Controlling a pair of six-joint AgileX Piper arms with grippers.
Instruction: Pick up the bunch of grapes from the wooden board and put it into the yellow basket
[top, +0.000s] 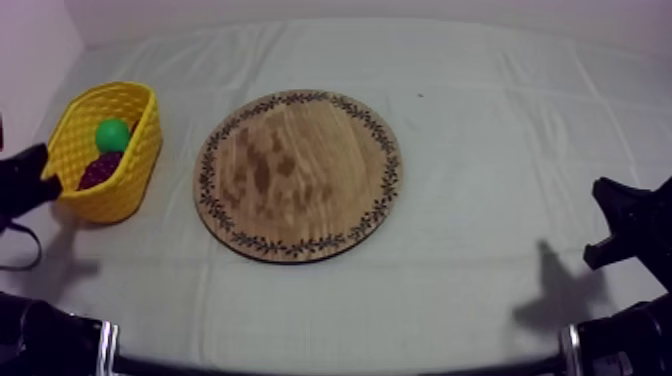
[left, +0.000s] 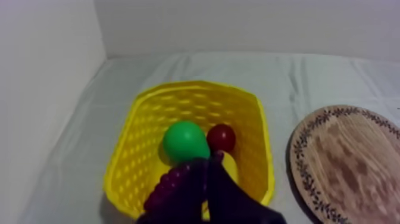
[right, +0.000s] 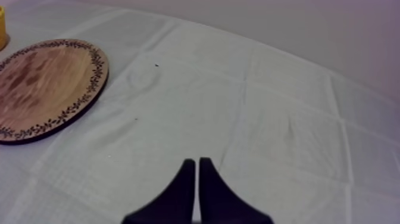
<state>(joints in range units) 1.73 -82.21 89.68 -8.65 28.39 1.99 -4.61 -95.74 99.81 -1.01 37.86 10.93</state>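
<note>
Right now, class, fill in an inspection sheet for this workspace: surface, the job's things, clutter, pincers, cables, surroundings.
surface: grey-white cloth, creased, bare around the board.
job's things: bunch of grapes already lying in the yellow basket; wooden board bare.
clutter: also in the basket, a green fruit, a small red fruit and a yellow piece, perhaps the banana.
pincers: left pincer at the basket's end, close to the grapes; right pincer shut, over bare cloth, apart from the board.
cables: nothing seen apart from the arms' own.
surroundings: pale wall behind the table.
</note>
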